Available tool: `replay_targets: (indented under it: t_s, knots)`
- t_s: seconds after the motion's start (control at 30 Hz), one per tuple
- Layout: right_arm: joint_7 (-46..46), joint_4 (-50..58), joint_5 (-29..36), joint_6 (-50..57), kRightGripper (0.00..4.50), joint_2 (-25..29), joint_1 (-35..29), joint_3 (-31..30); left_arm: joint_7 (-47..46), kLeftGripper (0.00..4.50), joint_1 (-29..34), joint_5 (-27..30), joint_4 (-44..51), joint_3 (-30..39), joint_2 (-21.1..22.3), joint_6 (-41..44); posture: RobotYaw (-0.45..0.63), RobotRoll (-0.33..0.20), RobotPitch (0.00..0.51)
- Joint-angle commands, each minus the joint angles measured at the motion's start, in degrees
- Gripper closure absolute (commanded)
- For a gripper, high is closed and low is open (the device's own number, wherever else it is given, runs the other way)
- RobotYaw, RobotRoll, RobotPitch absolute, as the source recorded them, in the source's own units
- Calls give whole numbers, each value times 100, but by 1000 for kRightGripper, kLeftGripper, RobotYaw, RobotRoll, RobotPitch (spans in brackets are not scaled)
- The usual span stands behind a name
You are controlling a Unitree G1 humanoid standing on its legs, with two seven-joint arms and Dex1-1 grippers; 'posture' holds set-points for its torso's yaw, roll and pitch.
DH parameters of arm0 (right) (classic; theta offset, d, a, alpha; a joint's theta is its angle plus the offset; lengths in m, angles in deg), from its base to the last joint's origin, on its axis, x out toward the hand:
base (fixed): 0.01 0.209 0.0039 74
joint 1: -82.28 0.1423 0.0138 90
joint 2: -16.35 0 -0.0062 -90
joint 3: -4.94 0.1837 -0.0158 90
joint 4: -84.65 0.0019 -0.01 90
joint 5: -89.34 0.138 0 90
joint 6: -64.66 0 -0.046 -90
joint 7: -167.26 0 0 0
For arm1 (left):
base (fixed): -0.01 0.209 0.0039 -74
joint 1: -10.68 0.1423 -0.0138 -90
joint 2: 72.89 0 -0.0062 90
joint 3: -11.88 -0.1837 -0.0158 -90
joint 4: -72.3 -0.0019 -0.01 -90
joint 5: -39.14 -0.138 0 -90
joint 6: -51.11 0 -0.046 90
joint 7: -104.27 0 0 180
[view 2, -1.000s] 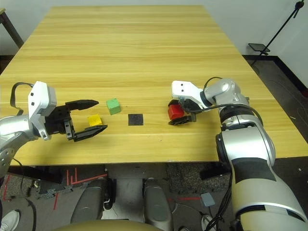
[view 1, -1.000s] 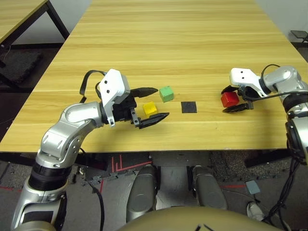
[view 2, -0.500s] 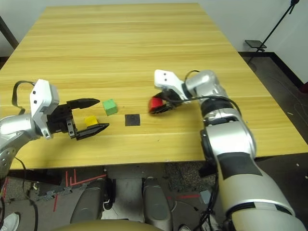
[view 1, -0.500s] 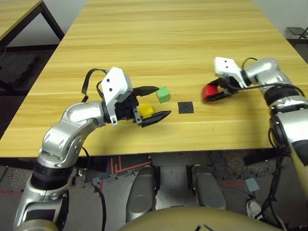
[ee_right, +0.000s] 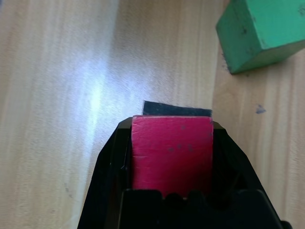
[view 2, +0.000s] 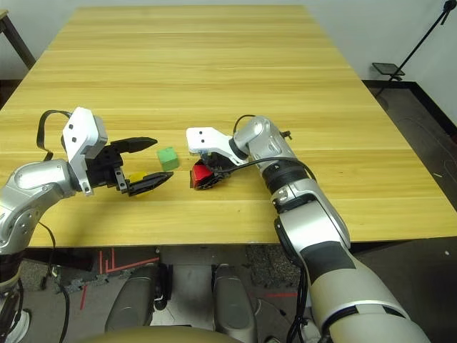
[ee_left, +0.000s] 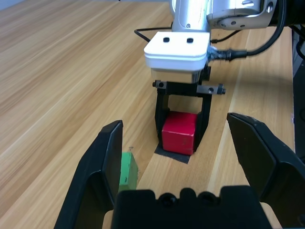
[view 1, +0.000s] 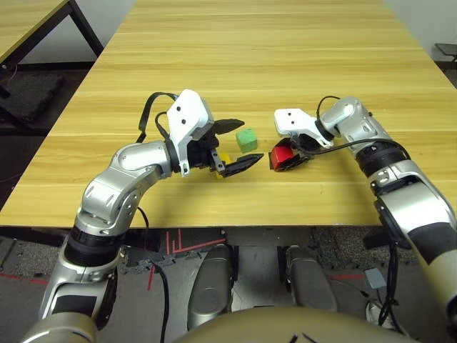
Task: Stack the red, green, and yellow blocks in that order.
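The red block (view 1: 280, 154) is clamped between the fingers of my right gripper (view 1: 283, 157), low over the flat black patch (ee_left: 170, 155), touching it or just above. The green block (view 1: 247, 139) stands on the table just left of it. My left gripper (view 1: 251, 141) is open, its two fingers spread wide and pointing at the red block. The yellow block (view 1: 223, 158) lies between those fingers near their base, largely hidden by them. In the left wrist view the green block (ee_left: 127, 171) sits beside one finger (ee_left: 107, 152).
The wooden table (view 1: 285, 64) stretches wide and bare behind the blocks. Its front edge (view 1: 235, 221) runs close below both grippers. A second table (view 1: 28, 21) stands off to the left, with floor between.
My right gripper has carried the red block leftward from the table's right side to the black patch. My left gripper has stayed open and edged forward over the yellow block.
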Motion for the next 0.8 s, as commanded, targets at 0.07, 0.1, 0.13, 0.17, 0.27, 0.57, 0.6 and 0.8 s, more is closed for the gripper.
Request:
replay_targets:
  t_s: [0.07, 0.1, 0.13, 0.17, 0.27, 0.57, 0.6, 0.8]
  knots:
    - [-339, -186, -118, -77, 2462, -1, 50, -106, -27, 0, -9, -88, 9, -40, 35, 21, 459, -262, 112]
    - [-393, -204, -122, -40, 2462, -4, 44, -109, -22, 0, -1, -97, 7, -43, 46, 25, 458, -258, 112]
    - [-419, -212, -126, -24, 2462, 1, 34, -121, -15, 0, 4, -107, 5, -48, 57, 25, 457, -257, 111]
    - [-428, -209, -124, -23, 2462, 8, 19, -132, -6, 0, 5, -116, 1, -54, 67, 24, 454, -256, 111]
    - [-347, -96, -57, 148, 2462, 20, -69, -135, 30, 0, -13, -147, -75, -67, 82, 40, 445, -252, 110]
    - [439, 231, 588, 348, 29, 316, -109, 217, 467, 0, -734, -606, -1198, -582, 115, -96, 374, -226, 81]
    - [513, 216, 719, 420, 29, 441, 24, 362, 535, 0, -921, -705, -1447, -686, 64, -141, 361, -222, 77]
    - [625, 61, 1264, 567, 29, 1210, 635, 1071, 952, 0, -1649, -1305, -2804, -1143, -229, -784, 296, -209, 61]
